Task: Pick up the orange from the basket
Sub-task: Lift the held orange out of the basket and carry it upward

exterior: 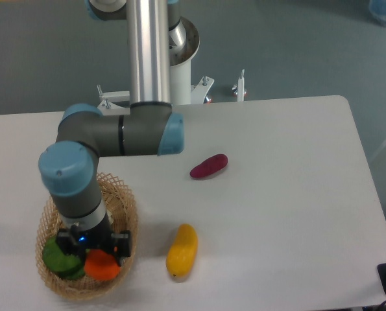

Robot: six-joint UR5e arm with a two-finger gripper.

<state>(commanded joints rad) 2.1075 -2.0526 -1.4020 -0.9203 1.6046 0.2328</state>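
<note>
Fixed camera, view from above and in front of the table:

- White table [277,194]: a rounded-corner top is seen filling the lower two thirds of the view, with grey floor behind it.
- Basket [124,214]: an oval wicker basket, light tan with an open-weave rim, is placed near the front left corner of the table; most of its middle is covered by the arm's wrist.
- Orange [103,265]: a round, bright-orange fruit is seen at the basket, over its front right part, directly under the wrist and partly hidden by it.
- Green item [60,260]: a dark green object is lodged in the front left part of the basket, below and beside the orange; its kind cannot be told.
- Gripper [92,245]: a dark block with a small blue light is positioned straight above the orange, pointing down. The dark fingers are visible on either side of the fruit, but whether they are clamped on it cannot be told.
- Arm [115,136]: grey links with light-blue joint caps are bent over the basket, hung from a silver column rising out of view.
- Yellow fruit [181,251]: an elongated yellow-orange piece is laid on the table to the right of the basket, apart from it.
- Purple sweet potato [209,166]: an oblong piece is set on the table behind the yellow fruit, well apart from the basket.
</note>
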